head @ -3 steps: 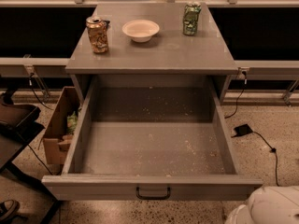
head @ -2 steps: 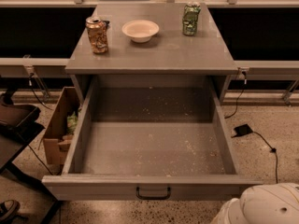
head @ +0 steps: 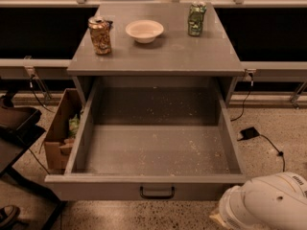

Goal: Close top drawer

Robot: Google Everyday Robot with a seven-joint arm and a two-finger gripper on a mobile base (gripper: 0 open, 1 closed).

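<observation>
The top drawer of the grey cabinet is pulled almost fully out toward me. Its front panel runs along the bottom of the camera view, with a small black bar handle at its centre. The inside is grey, speckled with crumbs, and holds nothing else. A white rounded part of my arm shows at the bottom right, just right of the drawer's front corner. My gripper itself is partly in view.
On the cabinet top stand a brown can, a white bowl and a green can. An open cardboard box sits on the floor left of the drawer, next to black furniture. A black adapter and cable lie at right.
The white arm part at the bottom right has moved left and up, and shows more. The drawer has moved in slightly.
</observation>
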